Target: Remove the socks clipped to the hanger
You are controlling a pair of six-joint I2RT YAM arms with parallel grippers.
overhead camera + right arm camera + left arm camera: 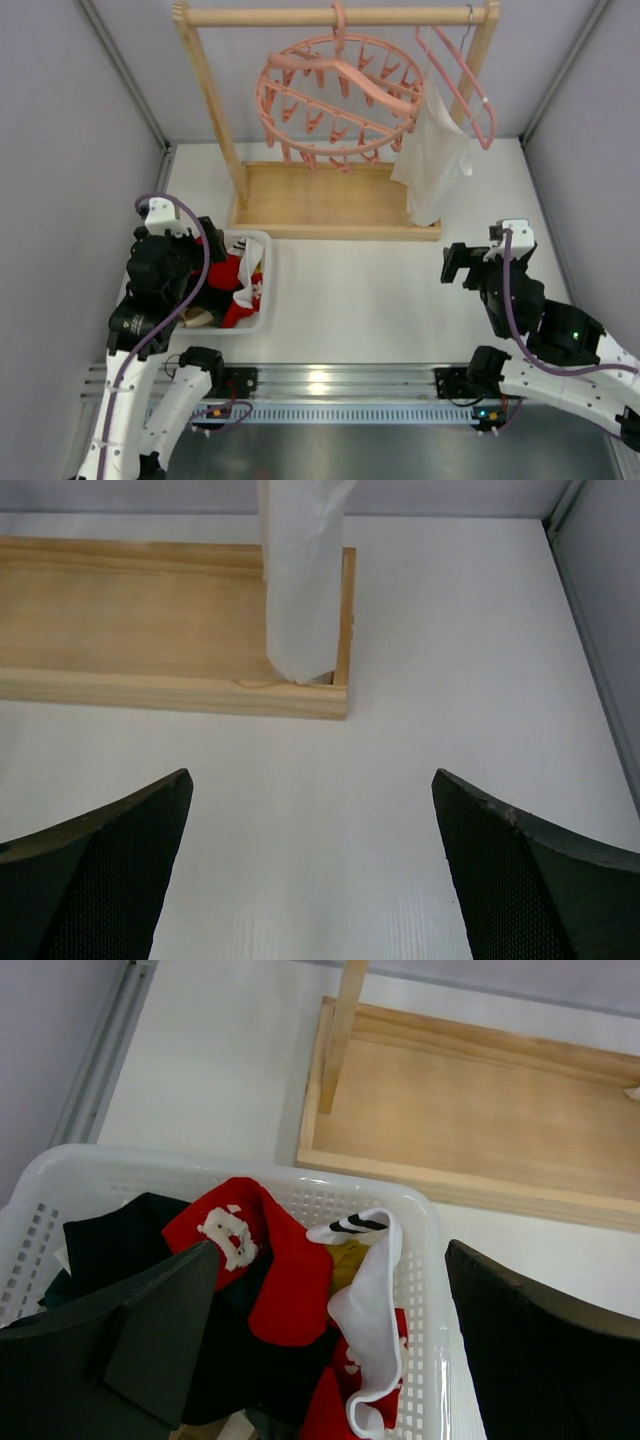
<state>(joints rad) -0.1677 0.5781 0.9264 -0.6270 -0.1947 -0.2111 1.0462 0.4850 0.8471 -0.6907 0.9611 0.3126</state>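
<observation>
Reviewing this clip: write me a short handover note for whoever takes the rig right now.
Left gripper: open, empty, over the basket.
Right gripper: open, empty, over bare table near the wooden rack.
Socks: piled in the basket.
Round hanger: on the rack's rod; no sock shows on its clips.
Done: unclipping, as far as the top view shows.
Left: probably only parking the arms.

The round pink hanger (350,70) hangs by its hook (338,25) from the wooden bar (260,16), tilted, with its little clips (315,122) dangling. The socks (238,280) lie in a heap in the white basket (428,1260). There is a red sock (290,1280) with white marks, a black sock (120,1245), and a white sock (375,1300) with black stripes.
</observation>
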